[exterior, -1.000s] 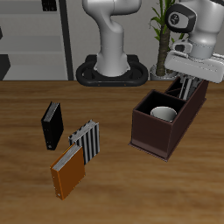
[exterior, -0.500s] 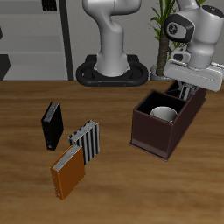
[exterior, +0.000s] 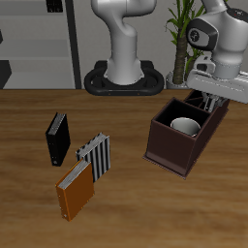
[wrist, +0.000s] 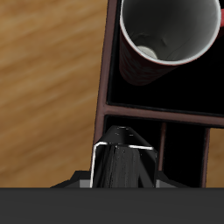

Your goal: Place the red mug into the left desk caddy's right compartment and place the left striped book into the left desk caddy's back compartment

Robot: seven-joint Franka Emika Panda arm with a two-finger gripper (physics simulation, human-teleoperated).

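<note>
The red mug (exterior: pixel 184 126) (wrist: pixel 172 31) stands upright inside the dark brown left desk caddy (exterior: pixel 170 147) (wrist: pixel 104 70), in its large right compartment nearest the table's front. My gripper (exterior: pixel 211 99) hangs over the caddy's back end, shut on the left striped book (wrist: pixel 124 160). The book is a narrow grey slab held edge-on, and its lower end reaches down into the back compartment behind the divider (wrist: pixel 157 109). My fingers are mostly hidden in the wrist view.
Three books stand on the table away from the caddy: a black one (exterior: pixel 58 139), a striped one with broad bars (exterior: pixel 97 157) and an orange one (exterior: pixel 75 190). The robot's base (exterior: pixel 123 79) and a potted plant (exterior: pixel 178 44) are at the back.
My gripper has come down a little over the caddy's back end, carrying the book lower into it. The mug has shifted a little to the right; the other books have not moved.
</note>
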